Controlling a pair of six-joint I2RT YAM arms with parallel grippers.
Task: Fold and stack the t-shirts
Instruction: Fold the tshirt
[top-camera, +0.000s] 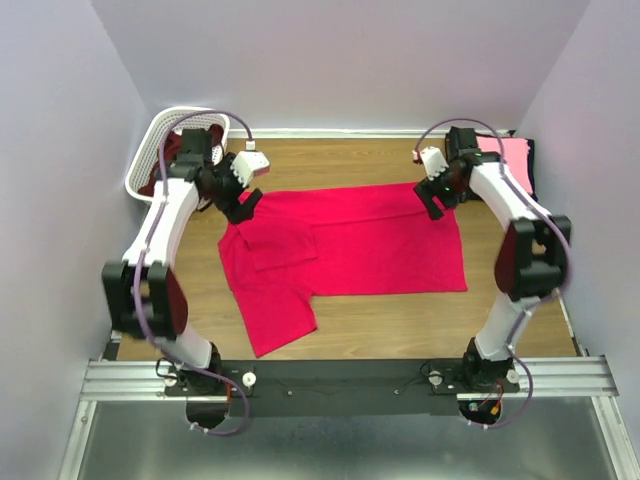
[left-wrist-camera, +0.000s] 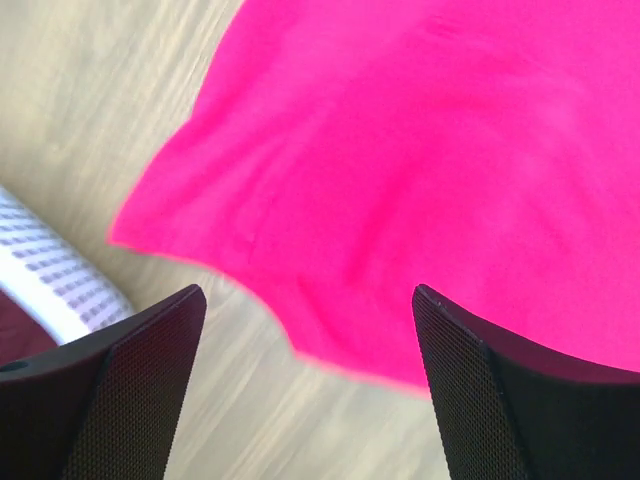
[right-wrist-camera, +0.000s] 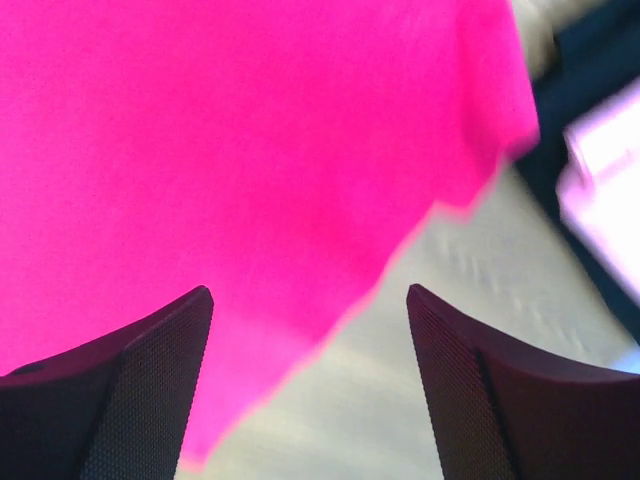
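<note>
The crimson-red t-shirt (top-camera: 350, 245) lies spread on the wooden table, one sleeve folded over its body, the other hanging toward the front. My left gripper (top-camera: 245, 206) is open above the shirt's far left corner (left-wrist-camera: 400, 180). My right gripper (top-camera: 436, 203) is open above the shirt's far right corner (right-wrist-camera: 230, 150). Both hold nothing. A light pink shirt (top-camera: 515, 155) lies on a black one (top-camera: 529, 163) at the far right edge. A dark maroon shirt (top-camera: 172, 150) shows in the basket.
A white lattice basket (top-camera: 160, 135) stands at the far left corner; its rim shows in the left wrist view (left-wrist-camera: 55, 275). Walls close in on three sides. The arm bases sit on a metal rail (top-camera: 340, 378) at the near edge.
</note>
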